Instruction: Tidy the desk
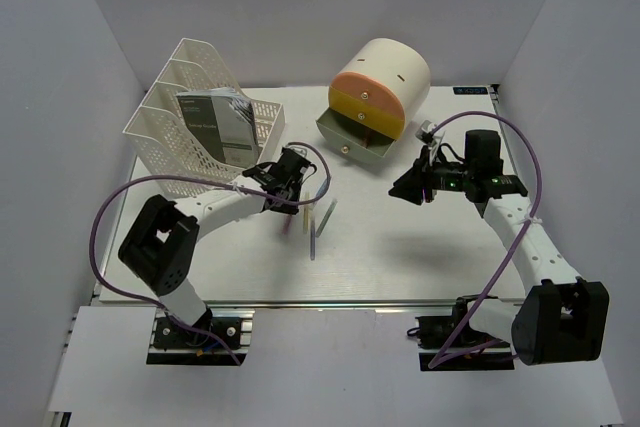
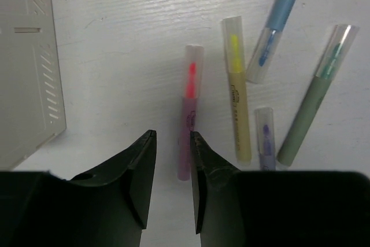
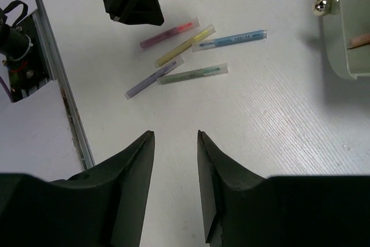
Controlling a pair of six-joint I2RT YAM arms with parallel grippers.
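The white desk carries several highlighters near its middle. In the left wrist view they are pink, yellow, blue, green and purple. My left gripper is open and empty, hovering over the pink highlighter's lower end, which lies close to the right finger. It also shows in the top view. My right gripper is open and empty, raised over bare desk right of the highlighters, and it also shows in the top view.
A white mesh file rack holding a grey booklet stands at the back left, and its base is close to my left gripper. A cream drawer unit at the back centre has its bottom drawer pulled open. Walls enclose the desk.
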